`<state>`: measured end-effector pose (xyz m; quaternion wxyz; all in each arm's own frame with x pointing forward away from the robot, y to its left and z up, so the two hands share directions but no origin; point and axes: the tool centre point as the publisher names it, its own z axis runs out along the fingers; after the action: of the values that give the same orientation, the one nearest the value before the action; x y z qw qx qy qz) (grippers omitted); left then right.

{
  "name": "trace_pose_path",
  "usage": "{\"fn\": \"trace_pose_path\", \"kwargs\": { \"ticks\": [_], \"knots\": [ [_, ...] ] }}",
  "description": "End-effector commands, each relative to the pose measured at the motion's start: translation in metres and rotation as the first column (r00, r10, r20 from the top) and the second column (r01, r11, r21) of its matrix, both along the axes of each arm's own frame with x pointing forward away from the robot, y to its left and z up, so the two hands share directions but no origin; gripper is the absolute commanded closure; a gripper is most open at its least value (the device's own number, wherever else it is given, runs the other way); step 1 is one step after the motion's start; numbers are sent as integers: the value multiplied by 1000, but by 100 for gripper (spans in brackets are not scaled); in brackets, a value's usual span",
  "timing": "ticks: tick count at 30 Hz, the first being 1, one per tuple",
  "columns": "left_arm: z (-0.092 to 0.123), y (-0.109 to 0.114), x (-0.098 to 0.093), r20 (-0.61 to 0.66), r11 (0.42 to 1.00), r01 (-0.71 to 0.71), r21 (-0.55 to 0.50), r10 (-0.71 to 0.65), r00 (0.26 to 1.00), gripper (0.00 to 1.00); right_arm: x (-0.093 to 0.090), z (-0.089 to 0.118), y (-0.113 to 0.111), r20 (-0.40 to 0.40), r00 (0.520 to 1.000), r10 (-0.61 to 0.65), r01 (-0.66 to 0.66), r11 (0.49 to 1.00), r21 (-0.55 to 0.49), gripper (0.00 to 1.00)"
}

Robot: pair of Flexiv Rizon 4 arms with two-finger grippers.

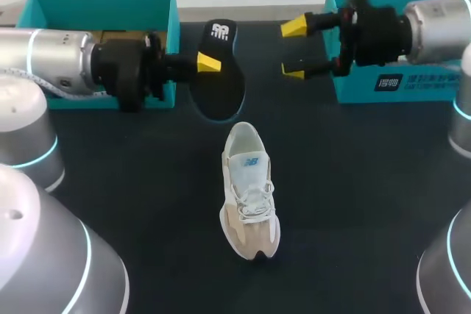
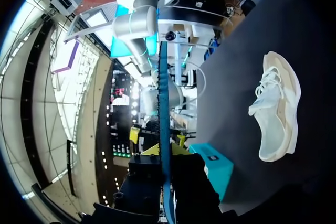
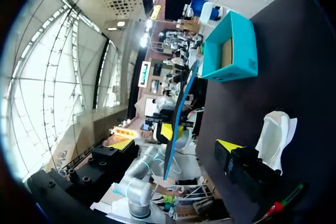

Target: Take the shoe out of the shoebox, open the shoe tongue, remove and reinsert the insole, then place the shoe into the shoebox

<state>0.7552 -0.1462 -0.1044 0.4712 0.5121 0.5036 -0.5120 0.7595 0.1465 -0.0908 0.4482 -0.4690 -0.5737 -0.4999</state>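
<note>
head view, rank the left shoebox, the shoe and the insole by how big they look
1. left shoebox, partly hidden by my left arm
2. shoe
3. insole, pinched in my left hand; it seems held off the table, so nearness may enlarge it, yet it looks smaller than the shoe

Dark matte table (image 1: 368, 196), 1 plain surface, fills head view; visible in 2 wrist views.

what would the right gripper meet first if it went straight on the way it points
Probably the insole, held roughly flat in the left gripper: the open right gripper points straight at it. Depth is unclear.
</note>
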Motion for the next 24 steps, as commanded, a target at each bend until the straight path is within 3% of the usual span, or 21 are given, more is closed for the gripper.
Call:
{"fn": "trace_pose_path", "kwargs": {
  "ticks": [1, 12, 19, 24],
  "knots": [
    [0, 7, -3, 0, 1000, -5, -2, 5, 1000, 100, -11, -1, -17, 11, 1000, -1, 0, 1000, 14, 0],
    [4, 11, -3, 7, 1000, 7, -8, -7, 1000, 100, -15, 0, -25, 19, 1000, -8, 7, 1000, 21, 0],
    [19, 7, -5, -202, 999, 24, 43, -15, 979, 100, -15, 0, -25, 19, 1000, -8, 7, 1000, 21, 0],
    [27, 3, 1, -356, 991, -32, 128, 76, 931, 100, -15, 0, -25, 19, 1000, -8, 7, 1000, 21, 0]
  ]
}}
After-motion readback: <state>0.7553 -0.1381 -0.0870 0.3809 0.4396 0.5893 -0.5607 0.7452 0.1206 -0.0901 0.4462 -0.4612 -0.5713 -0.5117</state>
